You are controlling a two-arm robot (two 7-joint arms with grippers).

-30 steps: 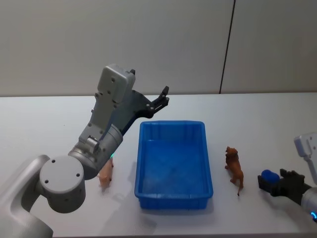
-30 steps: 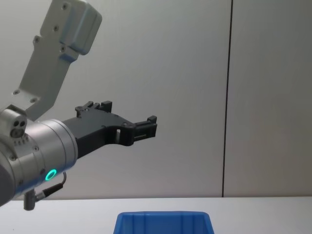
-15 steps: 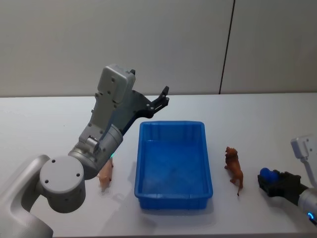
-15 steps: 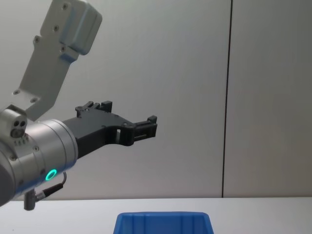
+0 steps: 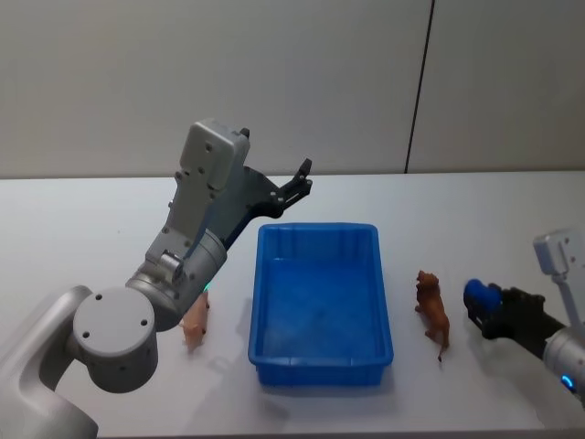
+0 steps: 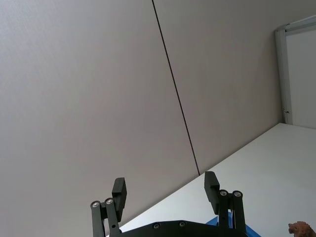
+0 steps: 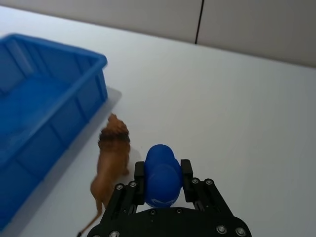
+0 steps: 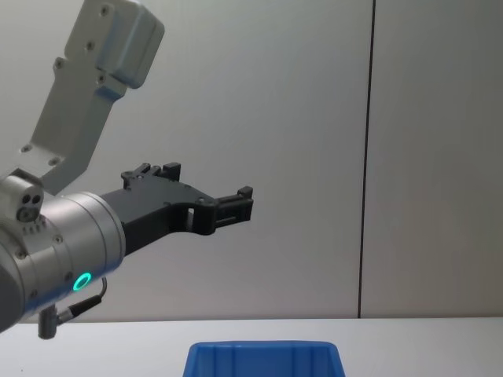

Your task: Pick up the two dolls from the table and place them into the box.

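- box (image 5: 318,227): bright blue, plain.
- counter (image 5: 82,219): plain white to light grey.
- lion doll (image 5: 433,315): orange-brown, darker mane.
- pig doll (image 5: 195,322): pale pink.
- left end effector (image 5: 304,177): black, on a light grey arm with a green ring light (image 8: 81,281).
- right end effector (image 7: 163,171): black, around a deep blue rounded piece (image 7: 161,159).

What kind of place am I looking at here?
Probably a robotics lab: a white table, a plain grey wall, and a blue box with a toy lion and a pink toy beside it.
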